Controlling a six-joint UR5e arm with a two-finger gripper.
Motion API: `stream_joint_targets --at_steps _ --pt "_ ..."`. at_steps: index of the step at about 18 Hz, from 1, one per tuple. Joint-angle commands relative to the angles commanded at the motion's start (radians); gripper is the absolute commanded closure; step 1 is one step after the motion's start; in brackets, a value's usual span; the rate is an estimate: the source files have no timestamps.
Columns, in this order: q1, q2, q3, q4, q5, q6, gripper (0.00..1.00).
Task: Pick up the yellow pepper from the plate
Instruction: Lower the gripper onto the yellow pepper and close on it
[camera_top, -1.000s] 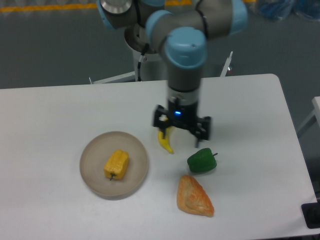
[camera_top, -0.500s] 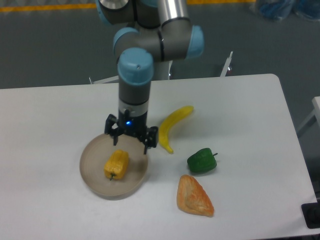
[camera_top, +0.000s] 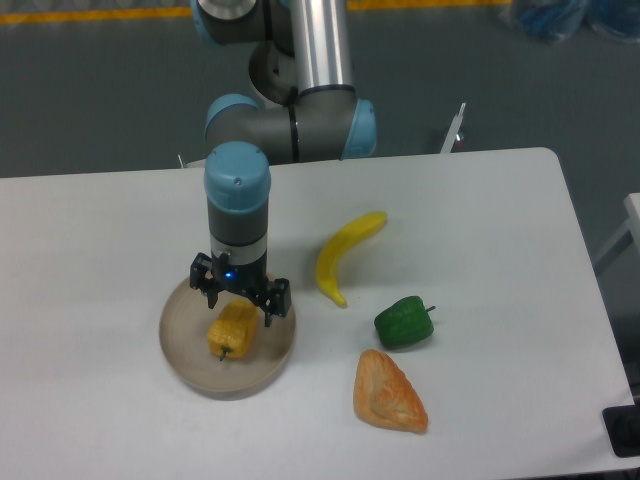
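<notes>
The yellow pepper (camera_top: 231, 332) lies on the round grey-beige plate (camera_top: 190, 360) at the table's front left. My gripper (camera_top: 240, 303) hangs open right over the pepper's far end, well above the plate. Nothing is held between the fingers. The arm rises behind the gripper and hides the plate's far rim.
A yellow banana (camera_top: 343, 253) lies right of the plate. A dark green pepper (camera_top: 404, 322) sits further right, with an orange pastry-like wedge (camera_top: 388, 392) in front of it. The white table's right edge (camera_top: 590, 290) is well away from those.
The arm has swept left from above the banana and green pepper to over the plate, uncovering the banana. The gripper has stayed open; the objects have not moved.
</notes>
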Motion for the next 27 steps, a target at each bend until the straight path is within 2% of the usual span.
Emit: stream_joint_targets --at_steps 13,15,20,23,27 --pt "-0.020 -0.054 0.008 0.014 0.026 0.002 0.00" --pt "-0.020 -0.058 0.008 0.026 0.031 0.002 0.12" --pt "-0.022 -0.057 0.003 0.028 0.035 0.003 0.53" --pt "-0.022 -0.057 0.003 0.028 0.035 0.008 0.62" --pt "-0.020 -0.058 0.008 0.029 0.035 0.015 0.63"
